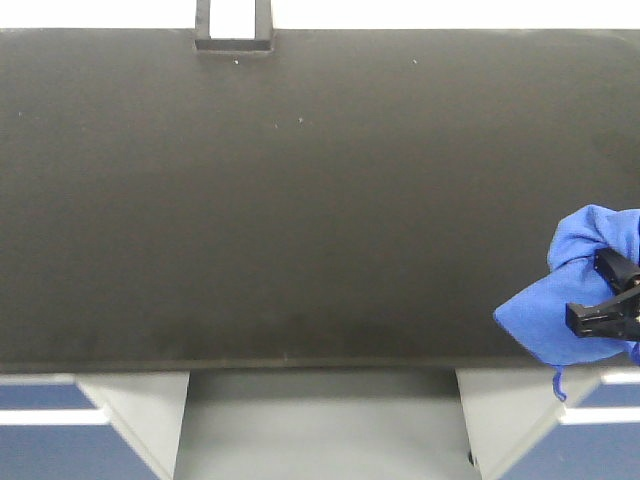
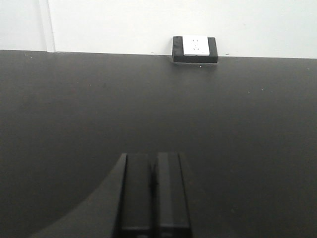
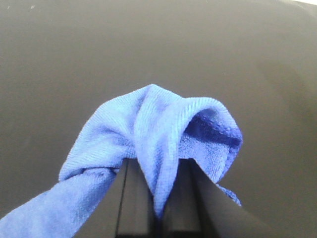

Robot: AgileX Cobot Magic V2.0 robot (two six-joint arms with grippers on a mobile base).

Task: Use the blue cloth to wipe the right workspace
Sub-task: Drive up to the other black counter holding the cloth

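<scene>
A good deal is cut off. In the front view my right gripper (image 1: pixel 612 295) shows only as two black finger pieces at the right edge, and the arm behind it runs out of the picture, along with part of the cloth (image 1: pixel 565 300). From my right wrist the cloth (image 3: pixel 148 129) drapes over my fingertips and partly hides them, and its long tail leaves the picture at the lower left. I cannot tell whether the cloth is pressed onto the bench (image 1: pixel 300 200) or hangs above it. My left gripper (image 2: pixel 153 168) does not appear in the front view at all. From its own wrist its two fingers lie flat against each other with nothing between them, over bare bench. The box (image 2: pixel 194 48) sits at the far edge of the bench against the wall (image 2: pixel 124 25), well apart from both grippers. In the front view the top edge cuts the box off, so only its lower rim shows. Below the bench's near edge stands a grey frame (image 1: pixel 310 420) with blue panels on either side. Nothing lies on the dark surface between me and the box. The cloth is at the far right of the bench, close to the near edge, and a narrow bit of it (image 1: pixel 558 385) dangles past that edge. My right jaws are pressed together on a fold of it. The cloth bunches up over the tips and spills down both sides of my fingers (image 3: pixel 133 198), with a narrow strip pinched in the seam between them.
</scene>
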